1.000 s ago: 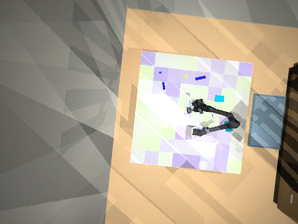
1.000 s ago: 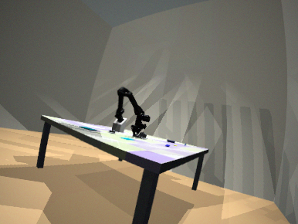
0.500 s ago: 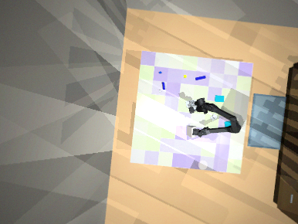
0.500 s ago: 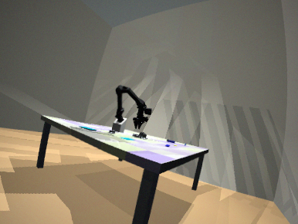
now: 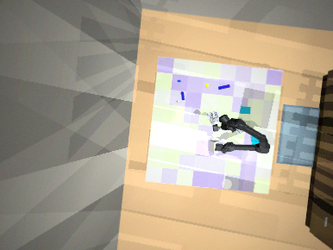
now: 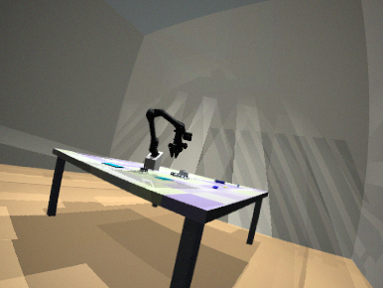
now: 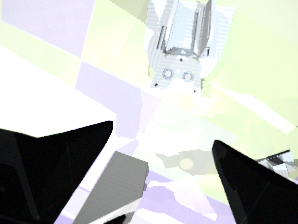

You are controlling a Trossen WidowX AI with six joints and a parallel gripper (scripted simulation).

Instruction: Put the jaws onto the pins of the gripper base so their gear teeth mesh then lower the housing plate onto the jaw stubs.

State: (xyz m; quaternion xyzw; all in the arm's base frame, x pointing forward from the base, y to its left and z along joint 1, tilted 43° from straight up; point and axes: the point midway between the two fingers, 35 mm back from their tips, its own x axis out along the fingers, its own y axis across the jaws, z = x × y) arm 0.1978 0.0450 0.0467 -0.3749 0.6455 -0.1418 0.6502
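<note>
The grey gripper-base assembly (image 5: 213,116) (image 6: 183,174) (image 7: 182,55) lies on the patterned table top. In the wrist view it is at the top, with two long upright-walled grey parts on its far part and a flat near part bearing two round rings. I cannot tell the jaws, base and housing plate apart with certainty, nor whether the teeth mesh or the plate is level. My gripper (image 6: 174,154) (image 7: 161,134) is open and empty. It hangs above the table, clear of the assembly, which lies beyond the fingertips in the wrist view.
Another grey part (image 7: 280,161) shows behind the right finger. The arm's grey base block (image 5: 212,146) (image 7: 117,185) stands nearby. Teal pieces (image 5: 245,110), dark blue bars (image 5: 223,87) (image 5: 183,96), a yellow piece (image 5: 206,85) and a pale disc (image 5: 227,184) (image 7: 186,164) are around.
</note>
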